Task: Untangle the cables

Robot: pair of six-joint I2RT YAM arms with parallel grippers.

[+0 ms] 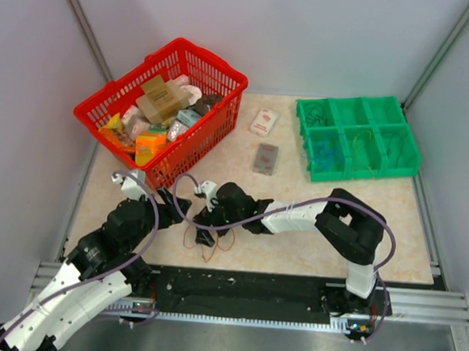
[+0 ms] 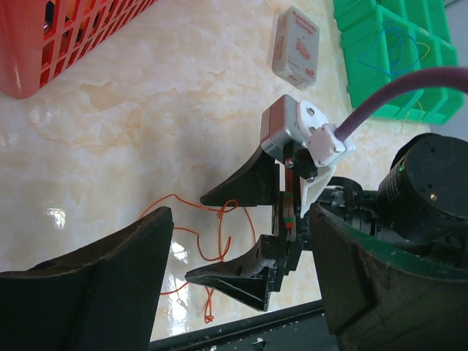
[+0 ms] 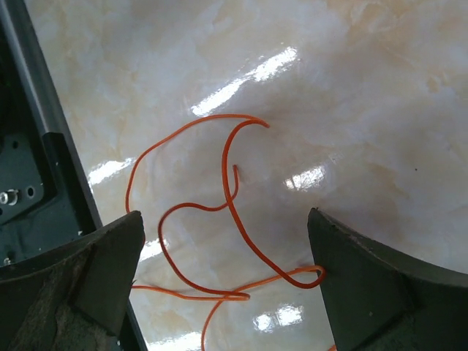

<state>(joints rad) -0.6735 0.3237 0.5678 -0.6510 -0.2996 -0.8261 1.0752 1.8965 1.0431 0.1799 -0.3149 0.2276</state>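
Now we see thin orange cables (image 3: 228, 205), loosely looped on glossy marble worktop (image 3: 351, 88), right gripper (image 2: 203, 238) spread above, left gripper (image 2: 240, 212) spread alongside, dark front rail (image 3: 51, 146) close, room beyond.

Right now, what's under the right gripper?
Thin orange cables, loosely looped and crossing, lie on the marbled table between the fingers of the open right gripper. No other colours show there. Where strands pass behind the fingers in the wrist view, their course is covered.
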